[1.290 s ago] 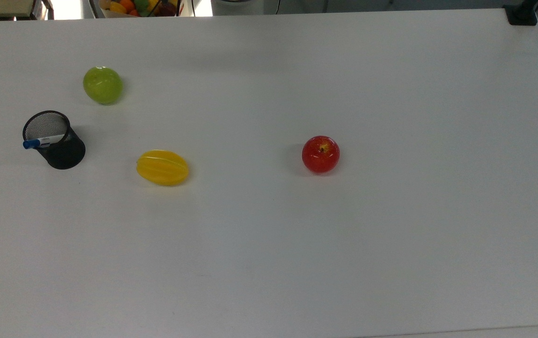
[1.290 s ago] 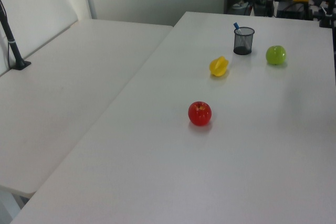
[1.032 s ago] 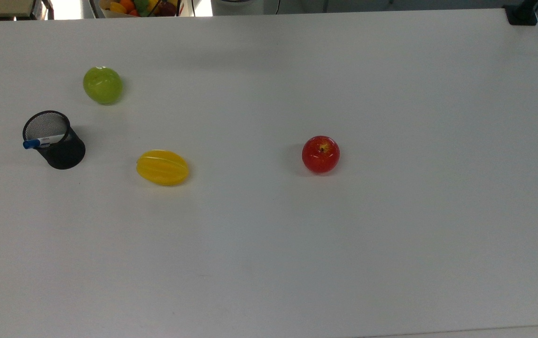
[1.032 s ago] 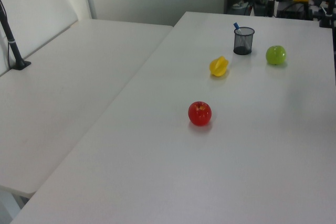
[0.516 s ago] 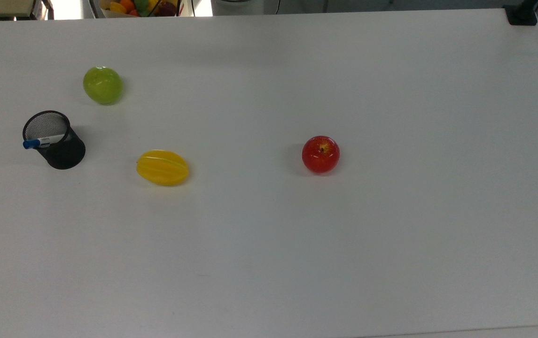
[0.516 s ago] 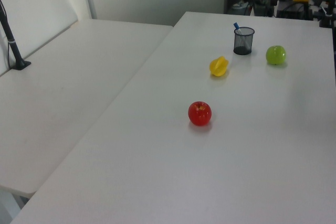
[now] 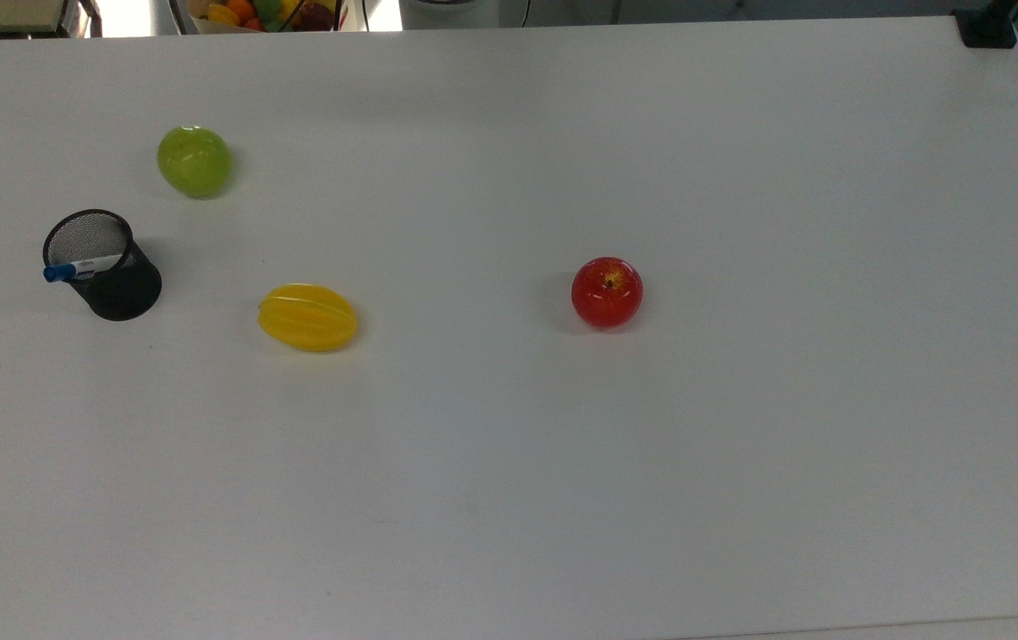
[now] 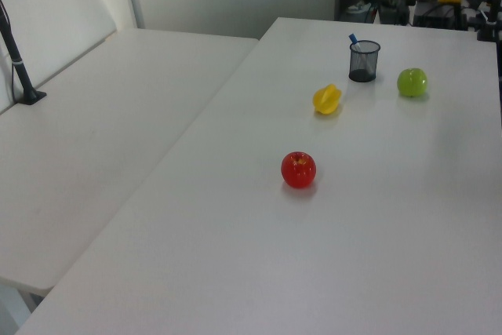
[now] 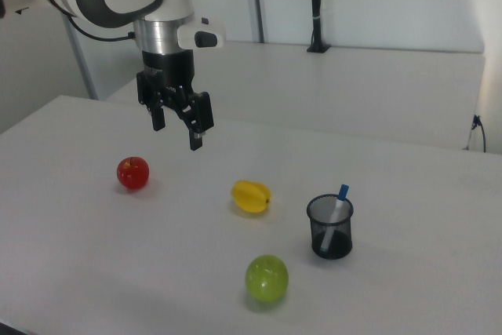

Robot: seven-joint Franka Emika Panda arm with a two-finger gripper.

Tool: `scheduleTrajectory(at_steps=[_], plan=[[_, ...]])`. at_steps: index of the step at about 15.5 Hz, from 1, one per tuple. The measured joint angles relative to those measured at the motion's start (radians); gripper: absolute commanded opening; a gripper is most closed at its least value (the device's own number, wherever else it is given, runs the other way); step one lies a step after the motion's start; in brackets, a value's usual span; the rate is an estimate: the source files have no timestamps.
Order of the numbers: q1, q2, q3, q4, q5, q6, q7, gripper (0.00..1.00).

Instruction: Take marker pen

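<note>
Nothing has moved; jaws spread wide, empty, above table (image 9: 94, 256), marker pen (image 9: 338, 203) untouched.

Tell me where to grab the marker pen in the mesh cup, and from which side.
Grip the marker pen by its blue-capped end, the part sticking above the mesh cup rim. Come from above, tilted to match its lean. The cup wall blocks any side approach to the barrel. The pincer hangs open above the table.

arm raised, gripper (image 9: 176, 135) pointing down, fingers spread apart, holding nothing
</note>
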Motion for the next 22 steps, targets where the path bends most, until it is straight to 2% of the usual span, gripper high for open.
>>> scheduleTrajectory(at_steps=[4, 15, 20, 22], plan=[[0.000, 0.000, -0.018, 0.002, 0.000, 0.008, 0.000, 1.00], [-0.003, 0.063, -0.041, 0.003, 0.000, 0.242, 0.000, 1.00], [-0.004, 0.114, -0.114, 0.003, 0.004, 0.379, 0.000, 1.00], [-0.004, 0.144, -0.148, 0.003, 0.038, 0.450, 0.000, 1.00]])
